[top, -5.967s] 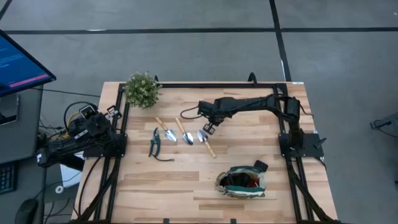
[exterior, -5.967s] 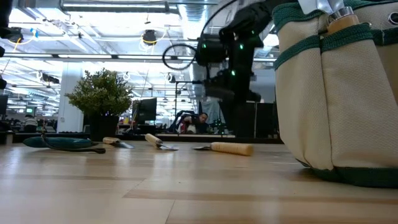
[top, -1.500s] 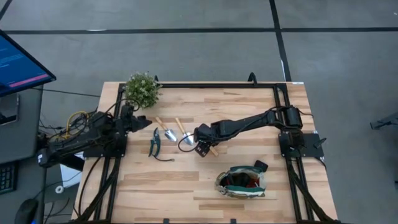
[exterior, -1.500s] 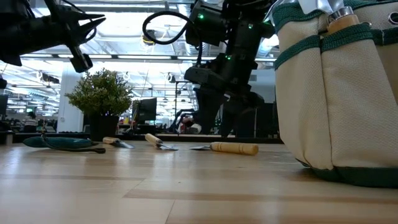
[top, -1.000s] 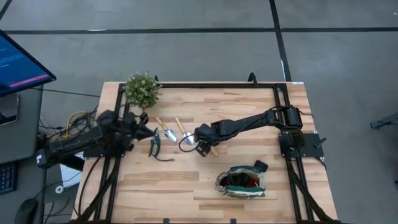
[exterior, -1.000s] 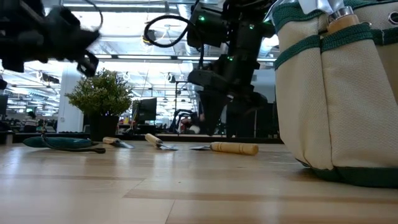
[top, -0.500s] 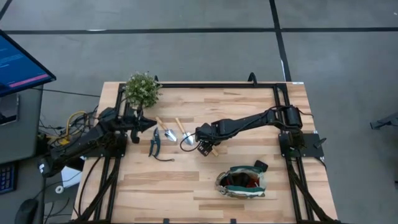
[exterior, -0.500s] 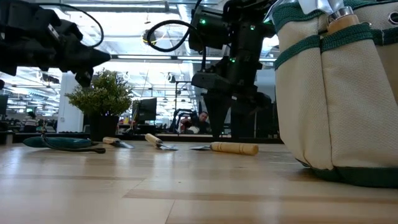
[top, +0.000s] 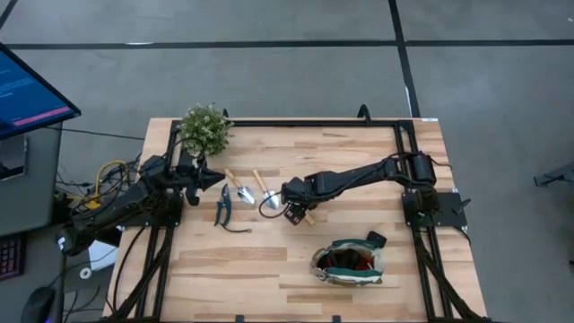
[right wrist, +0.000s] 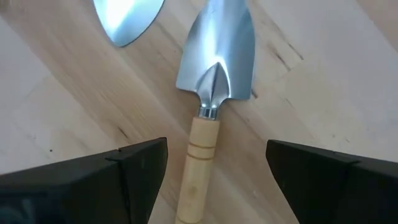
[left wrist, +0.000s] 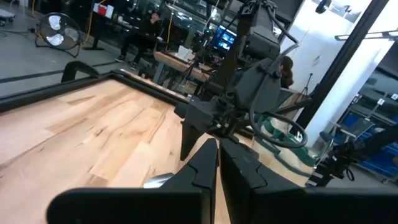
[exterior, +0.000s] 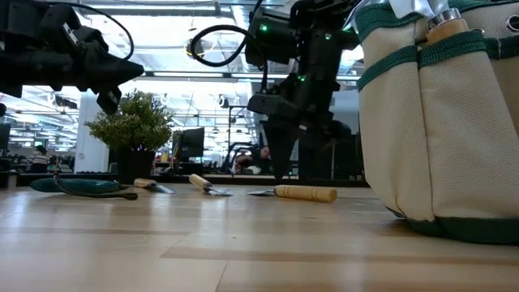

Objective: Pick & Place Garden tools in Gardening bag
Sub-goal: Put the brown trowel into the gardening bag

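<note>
The right tool (right wrist: 214, 162) hung open astride the trowel (right wrist: 211, 106): stiff and light, I judged, best pinched at its wooden handle. The left tool (left wrist: 219, 165) stayed closed, empty.

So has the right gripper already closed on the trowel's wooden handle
No, in the right wrist view the right gripper is open, its fingers standing apart on either side of the trowel, which lies flat on the table.

wooden table (top: 359, 161), trowels (top: 300, 211) (three), shears (top: 222, 205), bag (top: 348, 262)
</note>
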{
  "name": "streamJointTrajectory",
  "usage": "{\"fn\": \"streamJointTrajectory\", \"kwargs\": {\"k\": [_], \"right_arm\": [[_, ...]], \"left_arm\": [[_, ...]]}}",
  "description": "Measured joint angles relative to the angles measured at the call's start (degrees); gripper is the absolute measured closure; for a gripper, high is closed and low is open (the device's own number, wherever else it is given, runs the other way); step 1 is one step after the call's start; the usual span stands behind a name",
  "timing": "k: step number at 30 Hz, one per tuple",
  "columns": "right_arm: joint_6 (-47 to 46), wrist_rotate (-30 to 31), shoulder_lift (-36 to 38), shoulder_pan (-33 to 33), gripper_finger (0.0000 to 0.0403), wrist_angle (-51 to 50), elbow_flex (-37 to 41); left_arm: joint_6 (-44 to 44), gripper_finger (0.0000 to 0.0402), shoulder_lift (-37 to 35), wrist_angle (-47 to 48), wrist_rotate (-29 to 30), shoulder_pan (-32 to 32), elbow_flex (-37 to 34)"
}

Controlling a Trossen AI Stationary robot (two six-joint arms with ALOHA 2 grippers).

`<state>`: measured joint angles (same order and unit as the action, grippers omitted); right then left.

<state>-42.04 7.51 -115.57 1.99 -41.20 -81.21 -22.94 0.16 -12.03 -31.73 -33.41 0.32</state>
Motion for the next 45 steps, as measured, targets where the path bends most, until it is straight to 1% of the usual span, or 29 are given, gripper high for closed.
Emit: {"fn": "streamJointTrajectory", "kwargs": {"k": [9,11,14,19,24,26,29,35,37,39,41,45], "right_arm": [[0.32,-0.09,0.00,-2.55,0.0138,0.53,0.00],[0.39,0.01,0.00,-2.59,0.0138,0.58,0.00],[0.44,-0.02,0.00,-2.46,0.0138,0.78,0.00],[0.52,0.02,0.00,-2.45,0.0138,1.01,0.00],[0.63,1.28,-0.02,-2.40,0.0138,1.23,0.00],[0.61,1.36,-0.04,-2.25,0.0138,1.87,0.00],[0.57,1.06,-2.55,-1.39,0.0138,4.83,-0.14],[1.05,-1.47,-7.04,0.10,0.0138,0.11,-3.33],[1.76,-1.20,-7.70,0.31,0.0140,-1.70,-4.48],[1.94,-1.61,-8.01,0.17,0.0152,-3.06,-5.53],[1.95,-2.07,-8.12,-0.17,0.0179,-3.89,-6.14],[3.54,-2.74,-8.27,-0.86,0.0264,-5.47,-7.05]], "left_arm": [[-0.02,0.0384,-0.17,-0.01,0.02,0.06,0.00],[-0.04,0.0384,-0.15,-0.74,0.42,1.05,0.00],[-0.02,0.0384,-0.15,-0.90,0.83,4.91,0.00],[-0.02,0.0384,-0.15,-1.10,0.70,14.16,0.00],[-0.02,0.0384,-0.15,-1.24,0.72,19.03,0.00],[-0.02,0.0384,-0.15,-1.34,0.82,20.05,0.00],[-0.02,0.0384,-0.15,-1.36,0.77,21.03,0.00],[-0.02,0.0384,-0.17,-1.63,0.84,21.05,0.00],[-0.02,0.0384,-0.15,-1.75,0.84,21.05,0.00],[-0.02,0.0384,-0.09,-1.86,0.84,21.05,0.00],[-0.02,0.0384,-0.03,-1.93,0.83,21.04,0.00],[-0.02,0.0384,0.28,-2.14,0.83,21.03,0.00]]}}
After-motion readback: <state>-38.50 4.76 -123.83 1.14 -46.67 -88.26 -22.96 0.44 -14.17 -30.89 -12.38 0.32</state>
